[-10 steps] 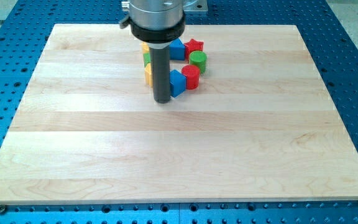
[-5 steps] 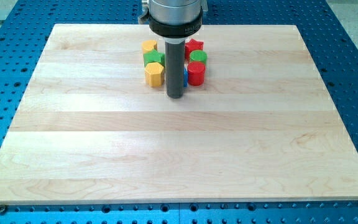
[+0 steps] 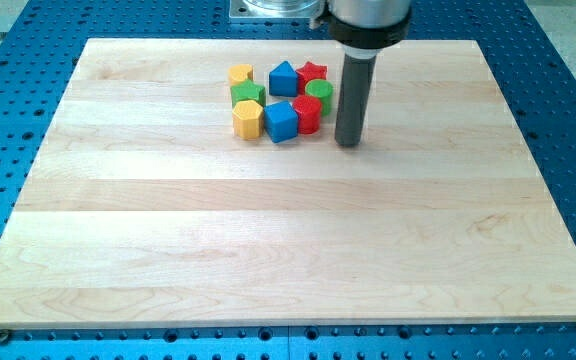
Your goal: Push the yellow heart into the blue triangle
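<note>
red cylinder [image 3: 307, 115] partly behind blue block [image 3: 280, 122]

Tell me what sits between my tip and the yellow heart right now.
In the camera view, my tip is at the cluster's right. Between it and the yellow heart at the upper left lie the red cylinder, green cylinder and blue triangle.

Setting: robotics laboratory or test bench. Evidence: a blue metal base plate [image 3: 568, 150] drilled with a regular grid of mounting holes, of the optical-breadboard kind, visible on all sides; a pale wooden board [image 3: 268, 230] laid flat on it as a work surface, with small fasteners at its lower corners; a grey machine mount [image 3: 273, 8] at the view's top edge; a dark cylindrical rod [image 3: 351, 95] hanging from an arm; small coloured blocks [image 3: 280, 100] clustered as test pieces.
</note>
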Controlling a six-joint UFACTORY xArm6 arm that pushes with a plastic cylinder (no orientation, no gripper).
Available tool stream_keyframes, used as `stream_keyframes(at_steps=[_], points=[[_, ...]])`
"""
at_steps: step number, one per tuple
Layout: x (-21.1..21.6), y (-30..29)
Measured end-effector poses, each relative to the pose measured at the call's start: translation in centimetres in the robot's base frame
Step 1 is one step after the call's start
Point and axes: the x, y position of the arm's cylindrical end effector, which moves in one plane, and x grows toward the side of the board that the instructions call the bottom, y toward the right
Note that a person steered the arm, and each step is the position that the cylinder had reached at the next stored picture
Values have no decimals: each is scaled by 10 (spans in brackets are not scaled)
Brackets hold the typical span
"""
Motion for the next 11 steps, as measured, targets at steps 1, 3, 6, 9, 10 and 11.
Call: stream_keyframes(at_steps=[1,3,6,9,10,11], points=[[-53,21],[-57,13],[-82,17],[-153,-147],[-146,-187],[-126,-217]])
